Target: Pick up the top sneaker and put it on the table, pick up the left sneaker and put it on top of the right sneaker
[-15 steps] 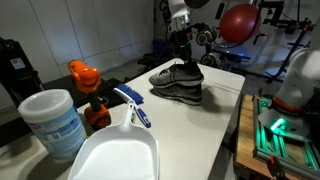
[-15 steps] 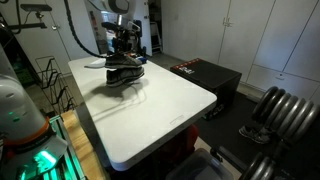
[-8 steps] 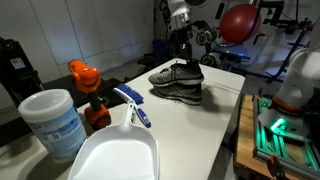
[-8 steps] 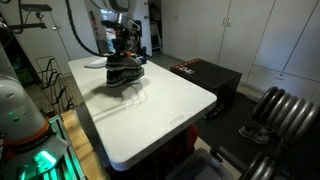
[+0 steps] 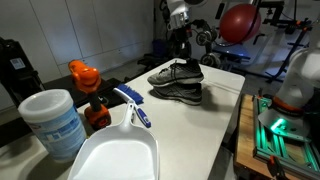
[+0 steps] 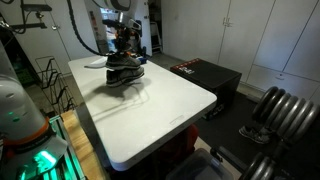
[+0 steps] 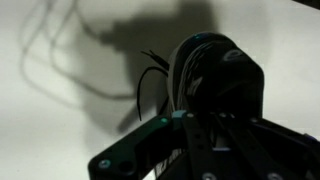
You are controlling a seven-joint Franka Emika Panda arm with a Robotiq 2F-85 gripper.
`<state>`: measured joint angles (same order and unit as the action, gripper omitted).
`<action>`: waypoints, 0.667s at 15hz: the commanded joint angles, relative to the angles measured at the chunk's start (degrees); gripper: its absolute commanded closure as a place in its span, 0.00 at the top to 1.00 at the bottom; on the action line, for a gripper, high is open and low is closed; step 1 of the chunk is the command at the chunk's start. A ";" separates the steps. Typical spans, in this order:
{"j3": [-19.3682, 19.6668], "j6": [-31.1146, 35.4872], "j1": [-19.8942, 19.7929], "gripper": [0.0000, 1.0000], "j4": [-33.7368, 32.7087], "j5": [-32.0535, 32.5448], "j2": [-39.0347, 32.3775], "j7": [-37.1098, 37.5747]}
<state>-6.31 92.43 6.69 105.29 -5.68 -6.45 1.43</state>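
Dark sneakers lie stacked at the far end of the white table (image 5: 205, 135) (image 6: 150, 110). The top sneaker (image 5: 170, 73) (image 6: 120, 60) rests on the lower sneaker (image 5: 182, 93) (image 6: 126, 74). My gripper (image 5: 186, 58) (image 6: 125, 45) slants down onto the top sneaker's heel end and is shut on it. In the wrist view the sneaker's dark heel and collar (image 7: 212, 75) fill the middle, with my gripper (image 7: 197, 125) closed over the rim and thin laces (image 7: 148, 82) hanging to the left. No third sneaker lies in the pile.
Close to the camera stand a white dustpan (image 5: 112, 155), a blue-handled brush (image 5: 133, 106), a white tub (image 5: 52, 122) and an orange-and-black power drill (image 5: 87, 82). A black box (image 6: 205, 74) sits beside the table, with weights (image 6: 282, 112) on the floor.
The jaws have closed on the top sneaker's heel end. The arm and the sneakers have barely shifted.
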 commanded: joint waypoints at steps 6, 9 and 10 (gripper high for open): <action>0.56 -1.81 -0.17 0.02 3.01 9.24 8.77 9.90; 0.50 3.32 -0.64 0.02 7.10 12.38 11.87 9.98; 0.44 4.27 -0.79 0.02 8.14 13.12 12.40 10.00</action>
<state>-5.84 92.62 6.28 108.09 4.83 2.22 10.30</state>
